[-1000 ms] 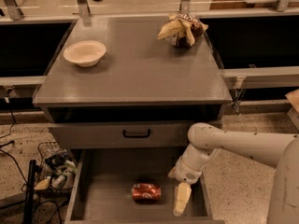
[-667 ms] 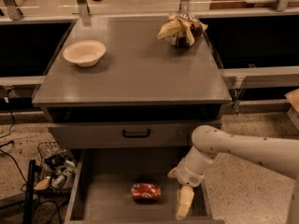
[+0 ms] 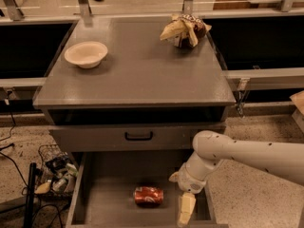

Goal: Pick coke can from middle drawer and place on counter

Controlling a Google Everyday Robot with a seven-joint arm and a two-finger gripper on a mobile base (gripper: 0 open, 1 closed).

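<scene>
Gripper (image 3: 186, 209) low inside middle drawer (image 3: 109, 194), just right of coke can (image 3: 148, 195) lying sideways, apart; wide open.

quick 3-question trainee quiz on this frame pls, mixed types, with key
1. True or false: the coke can stands upright on the counter.
2. The gripper is: A) above the counter; B) low in the middle drawer, right of the can; C) out of view.
3. What lies at the counter's back right corner?
Key: 1 false, it lies on its side in the drawer. 2 B. 3 the snack bag.
</scene>
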